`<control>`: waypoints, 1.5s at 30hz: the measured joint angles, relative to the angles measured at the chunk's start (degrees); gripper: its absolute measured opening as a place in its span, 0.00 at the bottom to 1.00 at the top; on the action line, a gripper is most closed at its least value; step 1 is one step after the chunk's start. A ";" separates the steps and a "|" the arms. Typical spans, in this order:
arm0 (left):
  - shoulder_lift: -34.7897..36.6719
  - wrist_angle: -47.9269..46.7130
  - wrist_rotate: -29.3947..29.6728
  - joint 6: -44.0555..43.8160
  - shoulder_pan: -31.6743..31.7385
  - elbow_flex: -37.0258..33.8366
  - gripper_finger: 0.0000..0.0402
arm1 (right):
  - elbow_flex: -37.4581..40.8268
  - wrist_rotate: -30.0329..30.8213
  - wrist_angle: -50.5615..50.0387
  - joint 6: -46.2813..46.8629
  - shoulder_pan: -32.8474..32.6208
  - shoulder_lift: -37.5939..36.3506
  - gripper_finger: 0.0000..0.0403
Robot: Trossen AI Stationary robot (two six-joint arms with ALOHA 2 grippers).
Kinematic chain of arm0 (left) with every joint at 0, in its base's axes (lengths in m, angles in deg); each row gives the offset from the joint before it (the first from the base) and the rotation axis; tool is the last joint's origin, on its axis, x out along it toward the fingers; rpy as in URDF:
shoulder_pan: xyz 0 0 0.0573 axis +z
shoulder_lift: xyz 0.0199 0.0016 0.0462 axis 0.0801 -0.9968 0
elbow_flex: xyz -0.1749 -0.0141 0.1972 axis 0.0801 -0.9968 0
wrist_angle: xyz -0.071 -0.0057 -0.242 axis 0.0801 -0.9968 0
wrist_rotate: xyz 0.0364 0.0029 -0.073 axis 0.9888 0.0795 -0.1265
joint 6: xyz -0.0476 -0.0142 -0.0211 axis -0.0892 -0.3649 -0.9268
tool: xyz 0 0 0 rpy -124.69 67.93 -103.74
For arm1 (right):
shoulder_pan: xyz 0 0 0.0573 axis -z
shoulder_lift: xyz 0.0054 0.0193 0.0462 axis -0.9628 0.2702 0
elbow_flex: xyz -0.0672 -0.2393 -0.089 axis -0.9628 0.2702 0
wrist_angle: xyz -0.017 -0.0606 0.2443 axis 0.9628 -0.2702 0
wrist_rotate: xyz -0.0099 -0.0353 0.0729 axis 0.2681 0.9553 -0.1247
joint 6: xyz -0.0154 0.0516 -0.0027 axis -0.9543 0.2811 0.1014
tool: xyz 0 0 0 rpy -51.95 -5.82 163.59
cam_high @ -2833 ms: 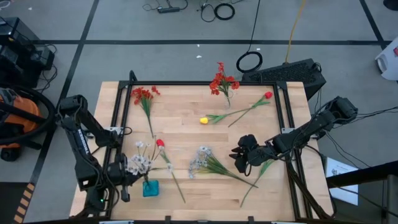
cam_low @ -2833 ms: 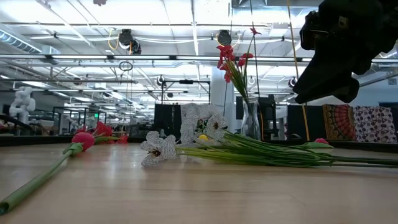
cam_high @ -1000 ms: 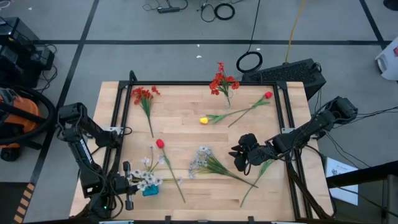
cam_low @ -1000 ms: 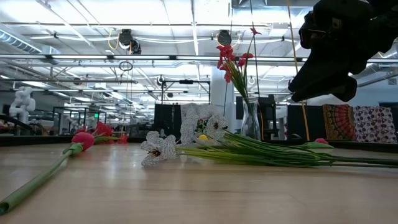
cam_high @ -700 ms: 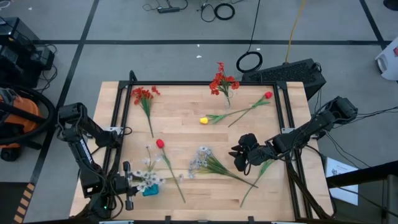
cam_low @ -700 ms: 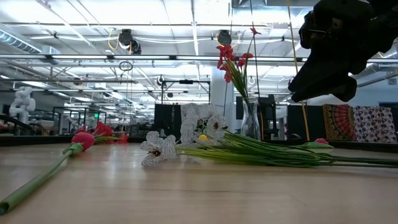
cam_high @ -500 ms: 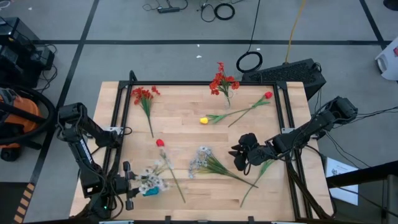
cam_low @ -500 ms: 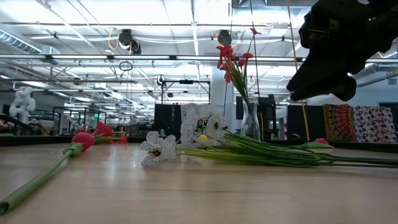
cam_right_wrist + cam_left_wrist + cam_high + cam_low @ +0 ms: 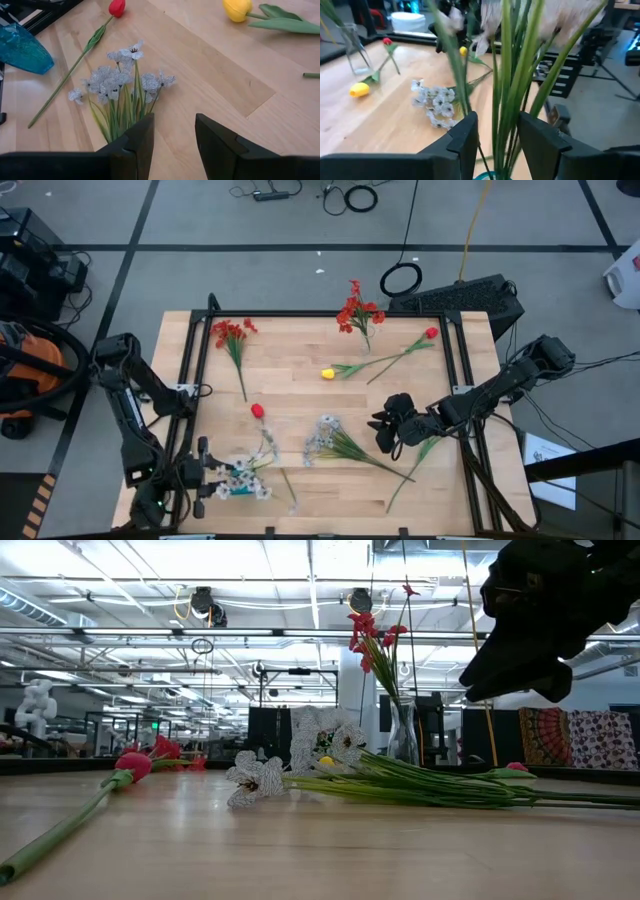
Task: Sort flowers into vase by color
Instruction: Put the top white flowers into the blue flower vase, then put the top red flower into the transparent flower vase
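White blossoms [image 9: 555, 17] blur against the left wrist lens; blue vase [image 9: 22, 50] cut off at the edge.

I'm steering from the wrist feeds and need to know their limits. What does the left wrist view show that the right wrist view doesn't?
Only the left wrist view: green stalks standing between the open left gripper fingers, and a clear glass vase. Only the right wrist view: much of the blue glass vase, and the open right gripper. Both show the white blossom spray lying on the wooden table, the red tulip and the yellow tulip.

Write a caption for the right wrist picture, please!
Open right end effector hovering above a white flower spray, with a red tulip and yellow tulip beyond.
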 joint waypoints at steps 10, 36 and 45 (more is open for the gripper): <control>9.15 -10.34 -5.11 -0.04 0.00 0.02 0.36 | 0.00 -0.40 0.00 0.21 -0.04 0.00 0.33; 11.17 -54.13 -12.14 -52.73 9.04 -5.56 0.36 | 0.00 0.64 -0.04 -0.48 1.00 0.00 0.33; 15.82 -55.07 -18.94 -55.76 14.80 -11.34 0.36 | 0.00 4.42 -0.05 -1.15 4.03 0.00 0.33</control>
